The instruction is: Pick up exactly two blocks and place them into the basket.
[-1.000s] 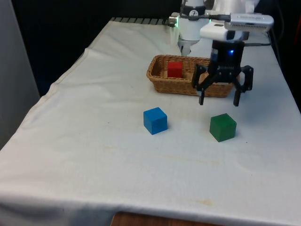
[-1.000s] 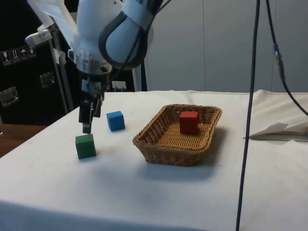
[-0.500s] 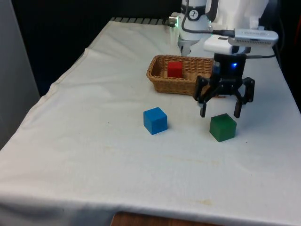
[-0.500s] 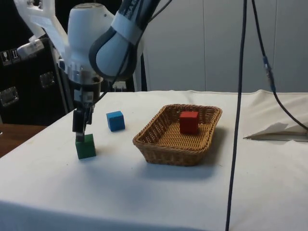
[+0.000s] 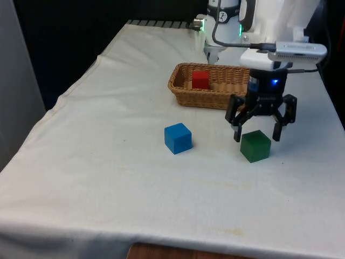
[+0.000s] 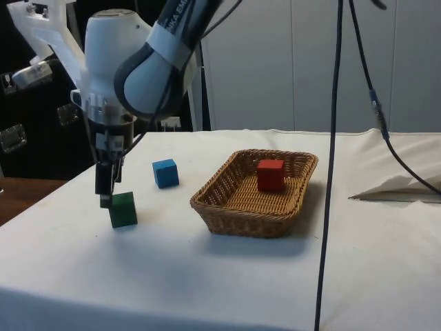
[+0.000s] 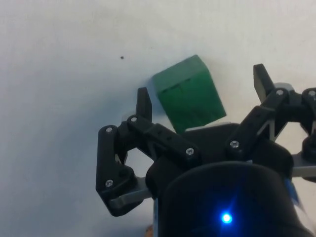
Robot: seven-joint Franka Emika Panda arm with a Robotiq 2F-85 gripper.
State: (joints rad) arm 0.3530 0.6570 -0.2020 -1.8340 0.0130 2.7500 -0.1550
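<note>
Cloth-covered bench (image 5: 108, 178) with three blocks, one basket and the arm's jaws. The jaws (image 5: 257, 135) stand at right of centre in the front view, spread wide and holding nothing, their tips lowered to about the level of the green block's top. In the wrist view the jaws (image 7: 202, 86) straddle the green block (image 7: 188, 94): one finger (image 7: 143, 104) lies just beside one face, the other finger (image 7: 261, 81) stands a little apart from the opposite face, and neither clearly touches it.

The green block (image 5: 255, 145) rests on the cloth in the right half of the front view, turned slightly so that a corner points toward the viewer. In the side view the same green block (image 6: 122, 209) sits at lower left of the frame, with the jaws (image 6: 107, 196) directly over its upper left edge.

The blue block (image 5: 178, 138) lies near the middle of the front view, well apart from the green one and to its left. In the side view the blue block (image 6: 165, 172) stands between the green block and the basket (image 6: 241, 207).

The wicker basket (image 5: 183, 91) occupies the upper middle of the front view, beyond both loose blocks. A red block (image 5: 200, 80) sits upright inside it, toward its left end; in the side view the red block (image 6: 271, 174) rests on the basket floor.
</note>
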